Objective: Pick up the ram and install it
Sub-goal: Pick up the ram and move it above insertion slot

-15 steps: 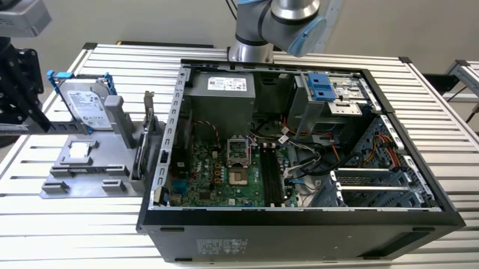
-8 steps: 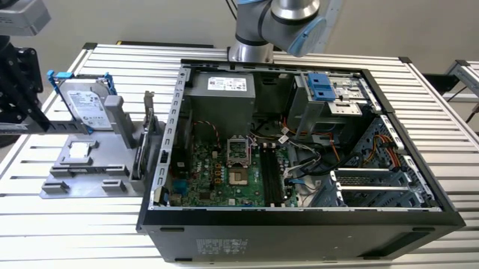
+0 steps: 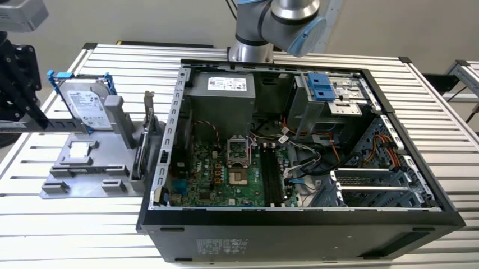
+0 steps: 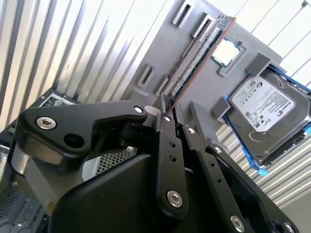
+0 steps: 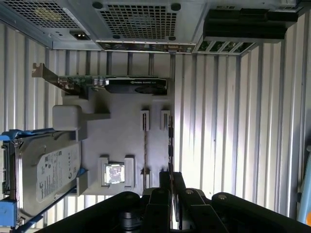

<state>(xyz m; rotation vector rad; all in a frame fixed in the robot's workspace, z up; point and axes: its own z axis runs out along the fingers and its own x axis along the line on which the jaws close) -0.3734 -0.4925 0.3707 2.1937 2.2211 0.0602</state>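
Clenched almost tip to tip with the ram between them, the claw (image 4: 170, 108) hangs over the gray tray (image 4: 160, 48), and both wrist views show its black fingers (image 5: 165, 194) pointing down at it. The ram (image 4: 199, 56) is held on its long edge above the tray, in the claw's grasp, with its nearer end between the fingertips. Another stick runs alongside a square chip (image 4: 226, 51) seated in a holder of the same tray. Beyond the chip a hard drive (image 4: 265, 114) in a blue bracket leans on the tray's edge. In the first wrist view a card (image 5: 131, 85) stands upright along the side of the tray nearest the case (image 5: 141, 22). In the exterior view the tray sits on the slatted counter (image 3: 60, 235) at the exterior view's left, just beside the open case, whose green board (image 3: 217, 176) lies exposed. The arm (image 3: 281, 17) rises at the far side, behind the case.
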